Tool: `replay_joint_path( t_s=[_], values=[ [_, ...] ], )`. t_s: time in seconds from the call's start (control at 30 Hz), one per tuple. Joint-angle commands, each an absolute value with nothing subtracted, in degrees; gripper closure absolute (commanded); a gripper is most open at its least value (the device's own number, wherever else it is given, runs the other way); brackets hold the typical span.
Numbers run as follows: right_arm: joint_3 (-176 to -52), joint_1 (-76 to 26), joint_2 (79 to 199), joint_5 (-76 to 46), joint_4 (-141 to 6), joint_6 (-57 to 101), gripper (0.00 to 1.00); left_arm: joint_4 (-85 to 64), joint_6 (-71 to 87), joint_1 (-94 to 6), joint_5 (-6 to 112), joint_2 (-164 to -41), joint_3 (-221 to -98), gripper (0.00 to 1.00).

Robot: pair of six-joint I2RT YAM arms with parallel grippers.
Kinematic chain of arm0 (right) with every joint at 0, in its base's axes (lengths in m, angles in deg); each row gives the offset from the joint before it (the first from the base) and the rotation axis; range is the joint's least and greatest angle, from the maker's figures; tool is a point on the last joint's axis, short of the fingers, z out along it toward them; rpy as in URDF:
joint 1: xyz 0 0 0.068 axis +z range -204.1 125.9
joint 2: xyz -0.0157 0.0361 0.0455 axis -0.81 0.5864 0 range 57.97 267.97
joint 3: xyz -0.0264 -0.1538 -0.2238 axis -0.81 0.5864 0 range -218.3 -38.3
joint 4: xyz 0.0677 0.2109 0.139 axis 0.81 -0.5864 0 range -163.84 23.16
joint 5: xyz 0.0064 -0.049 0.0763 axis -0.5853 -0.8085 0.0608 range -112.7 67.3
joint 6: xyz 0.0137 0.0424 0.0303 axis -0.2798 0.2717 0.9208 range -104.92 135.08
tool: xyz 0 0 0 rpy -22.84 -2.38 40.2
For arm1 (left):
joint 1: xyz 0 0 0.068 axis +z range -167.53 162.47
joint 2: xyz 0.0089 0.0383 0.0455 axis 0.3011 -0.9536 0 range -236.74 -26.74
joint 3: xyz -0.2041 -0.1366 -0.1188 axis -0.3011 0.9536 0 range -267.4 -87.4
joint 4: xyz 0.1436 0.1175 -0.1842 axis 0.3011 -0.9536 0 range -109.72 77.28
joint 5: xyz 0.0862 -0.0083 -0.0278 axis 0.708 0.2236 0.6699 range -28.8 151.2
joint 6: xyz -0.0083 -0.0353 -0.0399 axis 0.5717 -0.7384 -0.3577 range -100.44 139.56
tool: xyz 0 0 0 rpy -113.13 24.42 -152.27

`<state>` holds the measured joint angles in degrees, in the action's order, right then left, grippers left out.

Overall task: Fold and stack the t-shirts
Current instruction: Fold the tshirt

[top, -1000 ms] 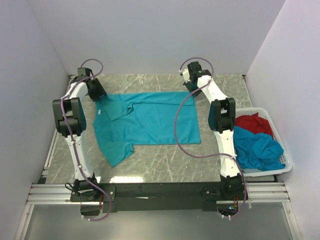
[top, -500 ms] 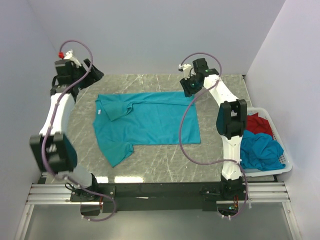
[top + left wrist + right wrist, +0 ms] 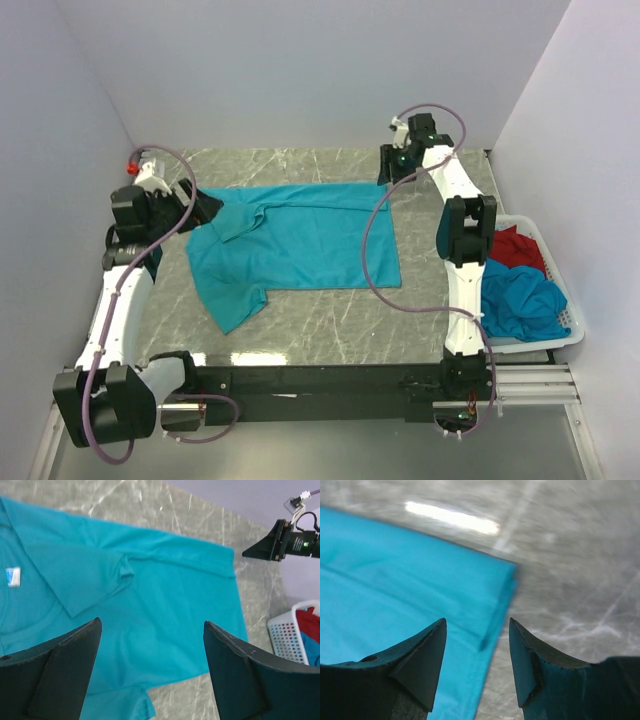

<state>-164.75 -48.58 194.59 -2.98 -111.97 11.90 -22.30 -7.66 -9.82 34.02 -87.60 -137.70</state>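
Teal t-shirt [image 3: 300, 235] lies spread on the marble counter [image 3: 330, 335], one sleeve folded in over its chest; everything below is placed from it. Left gripper [image 3: 205, 208]: at the shirt's left edge by the collar, raised above the cloth, jaws wide, holding nothing. Right gripper [image 3: 392, 168]: over the far right corner, jaws parted, empty. White basket [image 3: 560, 335]: well right of the shirt, holding a red t-shirt [image 3: 510, 248] and blue t-shirt [image 3: 515, 300].
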Motion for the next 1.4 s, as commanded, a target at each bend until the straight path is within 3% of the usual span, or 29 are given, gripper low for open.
replay_joint_path(
  t_s=[0.0, 0.27, 0.4, 0.63, 1.0, 1.37],
  values=[
    [-167.7, -50.5, 196.7, -2.1, -111.8, 18.2, 0.40, -18.7, -5.7, -10.1, 33.2, -84.8, -134.5, 0.12],
    [-168.1, -51.4, 200.8, 1.0, -113.2, 20.2, 0.45, -16.9, -4.5, -10.1, 34.0, -86.4, -129.4, 0.14],
    [-169.7, -51.4, 202.5, 4.1, -113.8, 21.1, 0.56, -17.5, -3.9, -10.1, 34.7, -86.9, -129.4, 0.13],
    [-171.4, -51.4, 204.9, 4.1, -114.4, 22.5, 0.64, -17.5, -4.0, -10.1, 34.7, -87.8, -129.6, 0.14],
    [-176.6, -51.5, 205.6, -1.1, -113.7, 22.2, 0.98, -17.4, -4.0, -10.1, 34.0, -88.1, -129.3, 0.14],
    [-180.8, -51.4, 205.1, -8.6, -108.9, 23.7, 0.96, -14.7, -3.6, -10.2, 26.2, -89.9, -129.2, 0.13]
  ],
)
